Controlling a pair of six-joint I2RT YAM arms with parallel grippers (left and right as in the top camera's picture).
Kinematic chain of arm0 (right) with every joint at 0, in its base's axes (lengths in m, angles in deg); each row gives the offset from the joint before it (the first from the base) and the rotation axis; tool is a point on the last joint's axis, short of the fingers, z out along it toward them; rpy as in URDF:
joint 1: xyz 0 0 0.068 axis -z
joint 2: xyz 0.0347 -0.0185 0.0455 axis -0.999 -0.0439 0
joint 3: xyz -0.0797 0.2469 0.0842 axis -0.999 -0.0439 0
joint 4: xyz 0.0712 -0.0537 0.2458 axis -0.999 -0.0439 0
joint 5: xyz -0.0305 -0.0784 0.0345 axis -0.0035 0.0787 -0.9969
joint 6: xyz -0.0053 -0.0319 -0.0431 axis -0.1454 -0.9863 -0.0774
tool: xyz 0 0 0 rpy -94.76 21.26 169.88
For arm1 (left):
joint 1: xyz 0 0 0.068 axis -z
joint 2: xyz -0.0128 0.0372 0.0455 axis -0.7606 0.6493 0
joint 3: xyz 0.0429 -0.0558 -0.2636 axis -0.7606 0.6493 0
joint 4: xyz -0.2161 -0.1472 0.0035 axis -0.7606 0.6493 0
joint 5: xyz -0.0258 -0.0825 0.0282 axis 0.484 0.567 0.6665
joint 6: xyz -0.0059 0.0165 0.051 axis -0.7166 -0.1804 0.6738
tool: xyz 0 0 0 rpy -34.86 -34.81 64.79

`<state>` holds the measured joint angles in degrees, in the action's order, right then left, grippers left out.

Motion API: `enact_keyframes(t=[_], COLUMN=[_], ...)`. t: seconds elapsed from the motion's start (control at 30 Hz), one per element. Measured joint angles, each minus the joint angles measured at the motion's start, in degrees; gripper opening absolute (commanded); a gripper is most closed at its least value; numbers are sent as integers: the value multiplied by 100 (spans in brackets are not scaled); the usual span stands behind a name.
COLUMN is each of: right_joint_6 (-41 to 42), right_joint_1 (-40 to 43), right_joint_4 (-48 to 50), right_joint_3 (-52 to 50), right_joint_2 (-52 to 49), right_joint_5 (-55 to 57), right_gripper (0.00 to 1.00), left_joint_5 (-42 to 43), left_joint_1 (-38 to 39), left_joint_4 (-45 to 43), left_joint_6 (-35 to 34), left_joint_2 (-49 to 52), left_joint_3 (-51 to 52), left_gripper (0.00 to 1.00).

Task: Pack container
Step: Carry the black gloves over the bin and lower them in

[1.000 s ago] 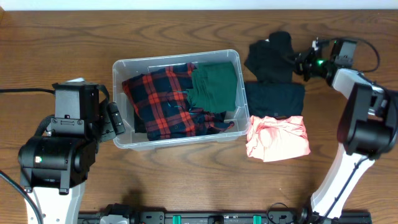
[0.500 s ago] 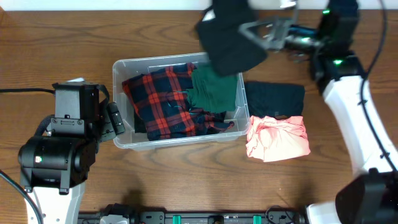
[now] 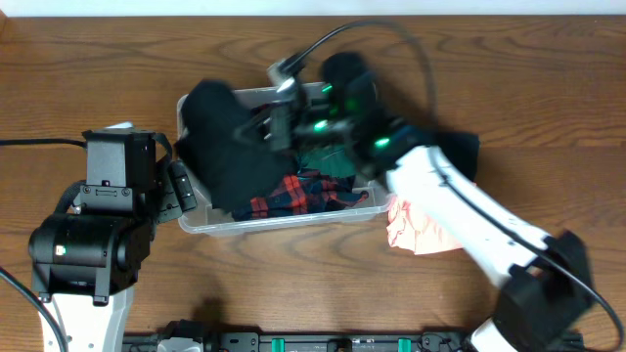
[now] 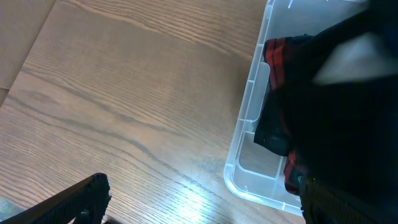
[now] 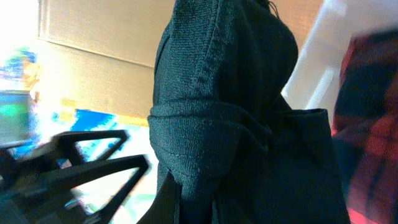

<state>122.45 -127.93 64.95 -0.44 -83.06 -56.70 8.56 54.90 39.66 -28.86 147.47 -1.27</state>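
Swinging in from the table's 1 o'clock edge, the right arm now reaches across the middle, and the black garment (image 3: 220, 147) it carried half a second ago has come with it. The right gripper (image 3: 266, 124) is pressed shut on a fold of that garment (the overhead view is motion-blurred here, but the right wrist view shows knit cloth bunched tight against the fingers). The cloth hangs over the 9 o'clock half of the container (image 3: 284, 223), covering most of that end.

The container sits at the centre of the table (image 3: 98, 59), long side running 9 to 3 o'clock. Inside it, a red-and-black plaid garment (image 3: 303, 191) shows along the 6 o'clock wall, and a green garment (image 3: 328, 156) lies toward 3 o'clock, partly hidden by the arm. From the left wrist view, the plaid cloth and the black garment fill the bin just behind its clear rim.

Outside the bin, a pink garment (image 3: 421, 230) lies just beside its 4 o'clock corner, and a dark garment (image 3: 458, 147) sits at 3 o'clock, both partly under the arm.

At the table's 8 o'clock, the left gripper (image 3: 186, 191) has not shifted: its jaws are spread wide and empty, near the container's 9 o'clock wall.
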Motion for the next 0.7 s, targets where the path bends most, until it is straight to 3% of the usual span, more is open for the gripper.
enact_keyframes(t=[0.27,0.6,0.67,0.7], right_joint_6=[173,-791,-1010,-1115], right_joint_1=[-339,125,129,120], right_joint_4=[-260,-1191,-1281,-1303], right_joint_3=[-20,-20,-20,-17], right_joint_2=[-879,-925,-925,-925], right_joint_5=[634,1696,1777,1821], right_gripper=[1,1,7,17], left_joint_5=[2,0,0,2], left_joint_1=[0,0,0,0], left_joint_4=[0,0,0,0], left_joint_6=[0,0,0,0], left_joint_2=[0,0,0,0], left_joint_3=[0,0,0,0], left_gripper=[98,98,98,98])
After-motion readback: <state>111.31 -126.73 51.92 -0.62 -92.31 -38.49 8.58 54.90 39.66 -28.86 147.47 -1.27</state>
